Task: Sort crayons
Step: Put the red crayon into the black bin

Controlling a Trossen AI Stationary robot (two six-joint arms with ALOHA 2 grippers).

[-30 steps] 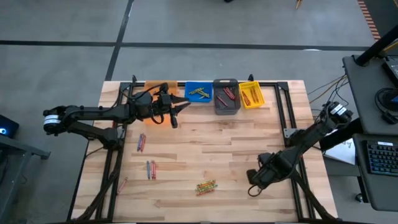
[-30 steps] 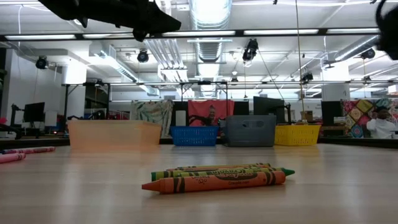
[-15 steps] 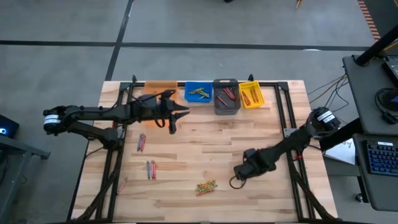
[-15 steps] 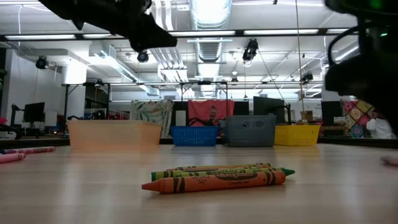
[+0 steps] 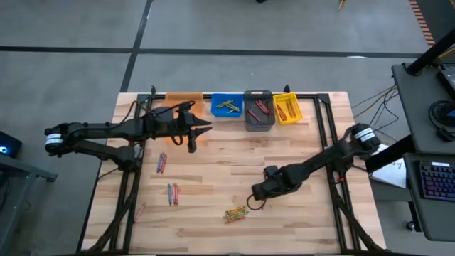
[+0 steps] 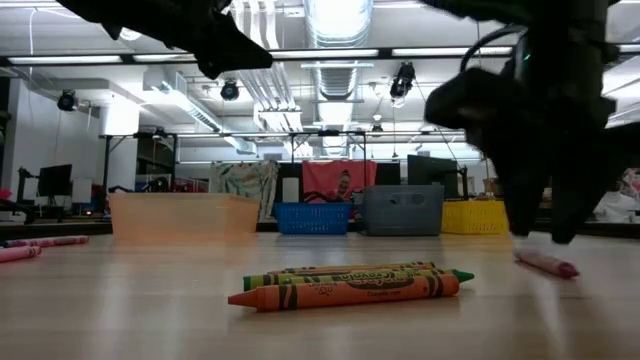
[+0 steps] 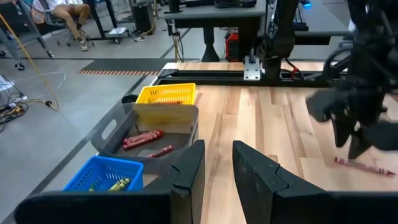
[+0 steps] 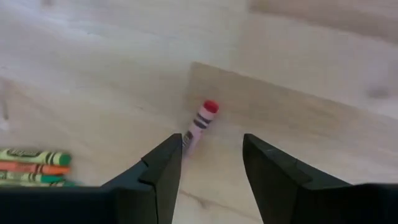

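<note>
Right gripper (image 8: 211, 163) part open over red crayon (image 8: 200, 122), lower centre-right of high view; left gripper (image 7: 216, 163) narrow, empty.

The back edge of the desk (image 5: 284, 156) is blocked by a row of four bins: orange (image 5: 183, 97), blue (image 5: 227, 106), grey (image 5: 259, 111) and yellow (image 5: 287, 108), standing side by side with almost no gap between them. The left arm stretches across the left rear, its end effector (image 5: 202, 129) hovering just before the orange and blue bins. The right arm lies diagonally over the right half, its end effector (image 5: 252, 204) low above a red crayon (image 8: 200, 123), near the crayon bundle (image 5: 235, 212) at the front. Loose crayons (image 5: 172, 193) dot the left front. The middle strip between the arms is bare wood, as is the right rear before the yellow bin.
</note>
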